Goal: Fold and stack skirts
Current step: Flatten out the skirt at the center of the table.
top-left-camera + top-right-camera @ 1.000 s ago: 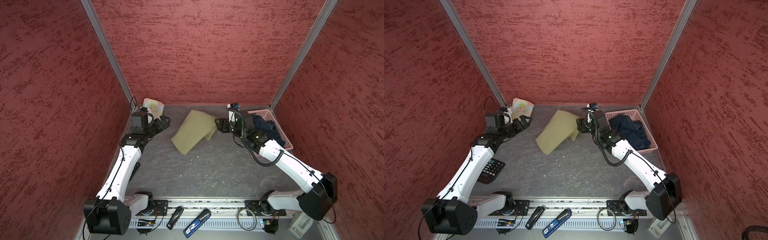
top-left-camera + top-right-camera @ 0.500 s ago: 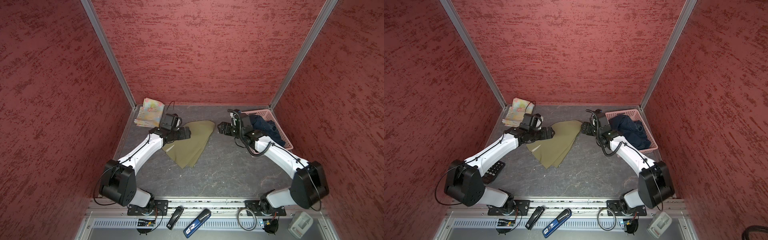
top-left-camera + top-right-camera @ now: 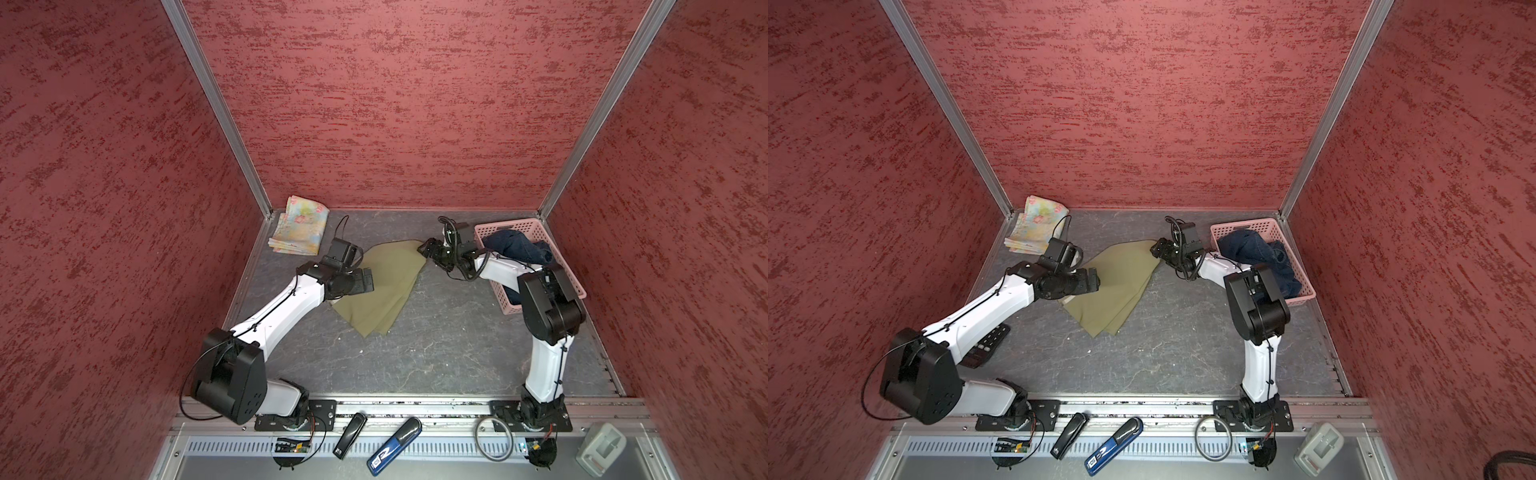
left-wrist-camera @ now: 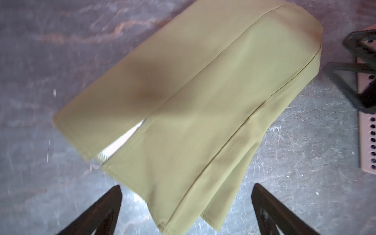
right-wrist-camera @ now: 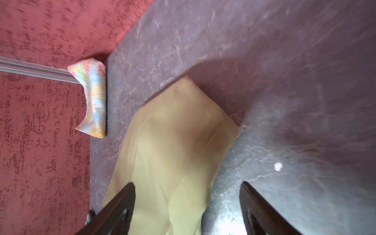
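Grey marbled desk (image 3: 436, 340) between red walls: three skirts, two arms.
Nearest, one black stapler (image 3: 351, 434) lies on the front rail. Mid-desk, the olive skirt (image 3: 386, 286) lies folded lengthwise. The left end effector (image 3: 365, 280) hovers over its edge on the left arm's side, fingers apart and empty. The right end effector (image 3: 426, 249) is at its far corner, fingers spread, clamping nothing. Farther back, the floral skirt (image 3: 300, 226) sits folded in the left corner. The denim skirt (image 3: 517, 249) is heaped in the one pink basket (image 3: 507, 223), partly hidden by the right arm.
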